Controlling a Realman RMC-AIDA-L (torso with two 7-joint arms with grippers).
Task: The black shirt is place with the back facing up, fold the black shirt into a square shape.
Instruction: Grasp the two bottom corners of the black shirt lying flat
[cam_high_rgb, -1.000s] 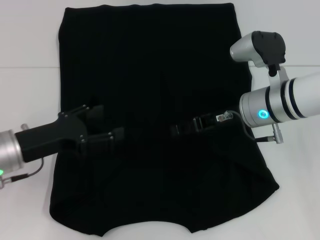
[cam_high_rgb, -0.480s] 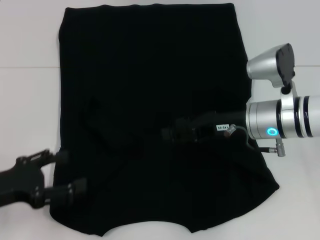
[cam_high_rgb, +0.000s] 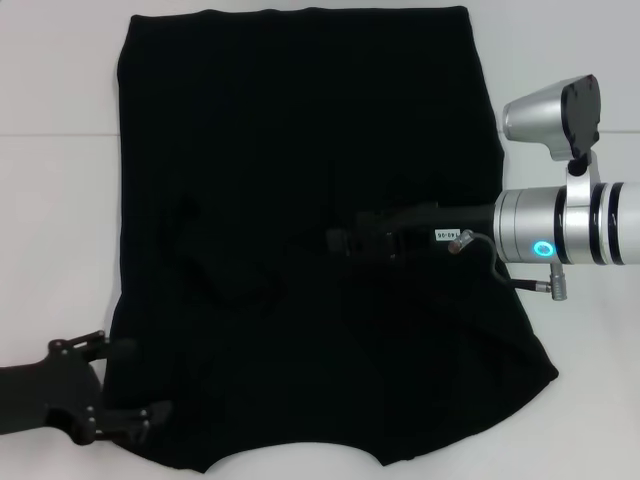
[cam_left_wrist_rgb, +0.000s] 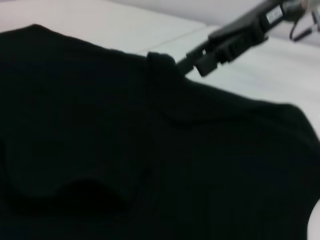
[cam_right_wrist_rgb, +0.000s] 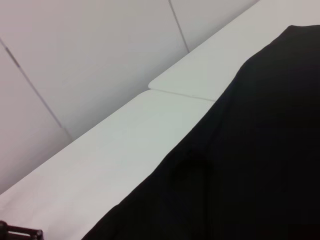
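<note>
Black shirt (cam_high_rgb: 300, 150) spread on the white worktop (cam_high_rgb: 55, 200).
Right claw (cam_high_rgb: 345, 242) rests over the shirt's middle, grip state indiscernible; left claw (cam_high_rgb: 125, 385), fingers apart, sits at the shirt's near-left edge.

Bright, even light; black shirt (cam_high_rgb: 310, 200) swallows detail, left wrist view blurred

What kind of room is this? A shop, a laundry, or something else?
Most likely a robot test lab rather than a laundry: a bare white table, plain pale wall panels behind it, and a single black shirt spread flat, with no other clothes, between the left pincer and right pincer.
</note>
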